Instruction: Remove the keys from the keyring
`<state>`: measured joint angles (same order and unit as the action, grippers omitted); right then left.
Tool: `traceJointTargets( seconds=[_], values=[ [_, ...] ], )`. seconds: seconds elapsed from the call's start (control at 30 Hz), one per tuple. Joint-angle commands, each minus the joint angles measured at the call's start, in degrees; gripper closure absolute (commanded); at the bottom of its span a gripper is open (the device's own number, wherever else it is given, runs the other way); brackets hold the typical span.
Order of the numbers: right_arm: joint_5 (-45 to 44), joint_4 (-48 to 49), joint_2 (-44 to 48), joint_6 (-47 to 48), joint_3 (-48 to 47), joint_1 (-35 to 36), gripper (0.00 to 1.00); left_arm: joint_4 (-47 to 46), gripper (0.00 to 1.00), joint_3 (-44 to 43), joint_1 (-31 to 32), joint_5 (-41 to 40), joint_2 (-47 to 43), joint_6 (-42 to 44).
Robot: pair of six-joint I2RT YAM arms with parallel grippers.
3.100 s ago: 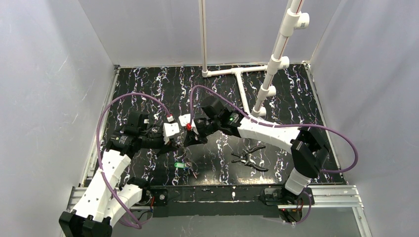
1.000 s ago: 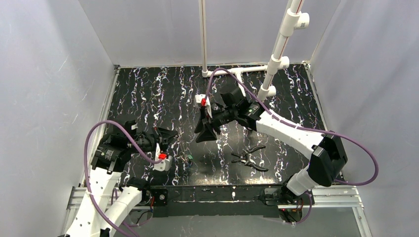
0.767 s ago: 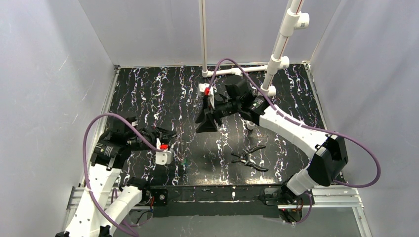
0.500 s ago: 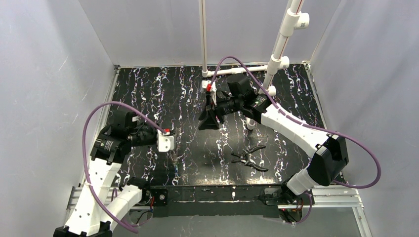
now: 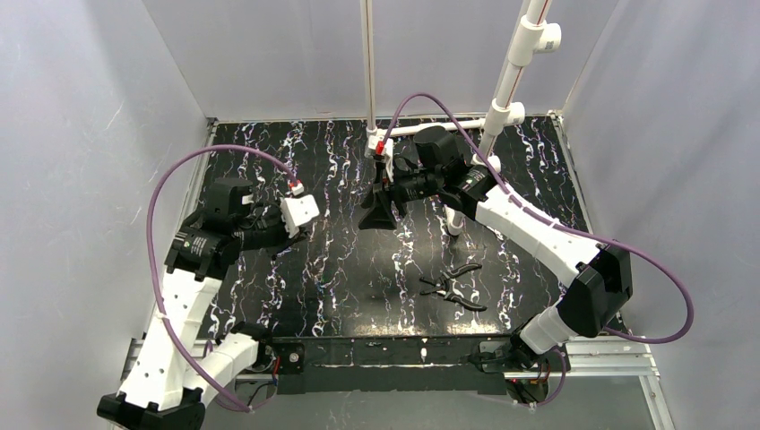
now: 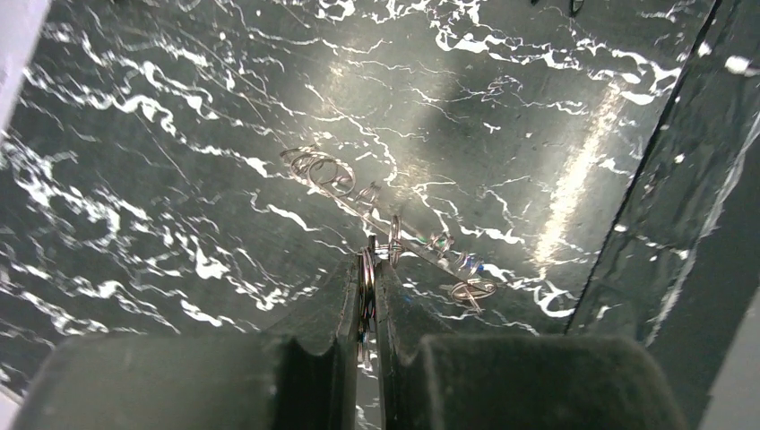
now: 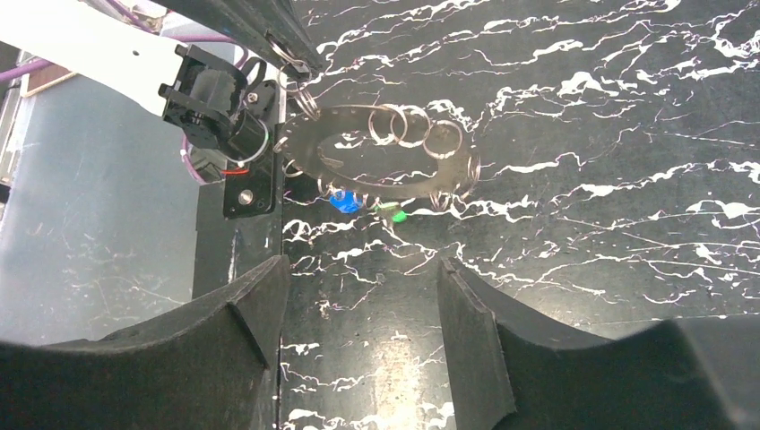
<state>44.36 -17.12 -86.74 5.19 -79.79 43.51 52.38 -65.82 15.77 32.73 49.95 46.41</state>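
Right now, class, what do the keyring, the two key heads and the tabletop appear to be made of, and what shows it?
The keyring: thin silvery metal, polished; it glints. The blue key head and green key head: probably plastic, judging by saturated, opaque colour. The tabletop: glossy black with white marble-like veining and light reflections; actual material unclear.

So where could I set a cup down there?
Bare: the near middle, between the left arm and the pliers, and the far strip left of the white pipes. Crowded: the centre, around the left hand and right hand.
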Motion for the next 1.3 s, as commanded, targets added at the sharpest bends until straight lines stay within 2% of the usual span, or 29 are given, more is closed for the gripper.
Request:
traceJointTargets(
  seconds=[0.0, 0.27, 0.43, 0.77, 1.0, 1.27],
  values=[
    [-1.3, -0.3, 0.6, -0.2, -2.0, -0.2, 0.32, 2.1, 1.0, -2.9, 0.2, -2.0, 1.0, -14.0],
    [-4.8, -0.2, 0.6, 0.8, -1.7, -0.2, 0.41, 2.9, 1.0, -3.4, 0.2, -3.3, 3.4, -32.4],
    [-4.4, -1.4, 0.1, 3.0, -3.1, 1.2, 0.48, 2.8, 1.0, -4.0, 0.1, -2.4, 4.2, -38.9],
    [-6.9, -3.1, -2.1, 9.3, -4.2, 8.8, 0.5, 3.3, 1.0, -4.6, 0.2, 0.9, 5.2, -41.0],
    [-6.5, 2.8, -4.5, 8.9, -2.5, 11.5, 0.54, 3.9, 1.0, -3.7, 0.2, 2.0, 6.2, -41.4],
    [-7.9, 4.0, -7.1, 10.5, -4.5, 13.8, 0.54, 4.2, 1.0, -3.4, 0.2, 2.6, 6.4, -41.6]
  ],
)
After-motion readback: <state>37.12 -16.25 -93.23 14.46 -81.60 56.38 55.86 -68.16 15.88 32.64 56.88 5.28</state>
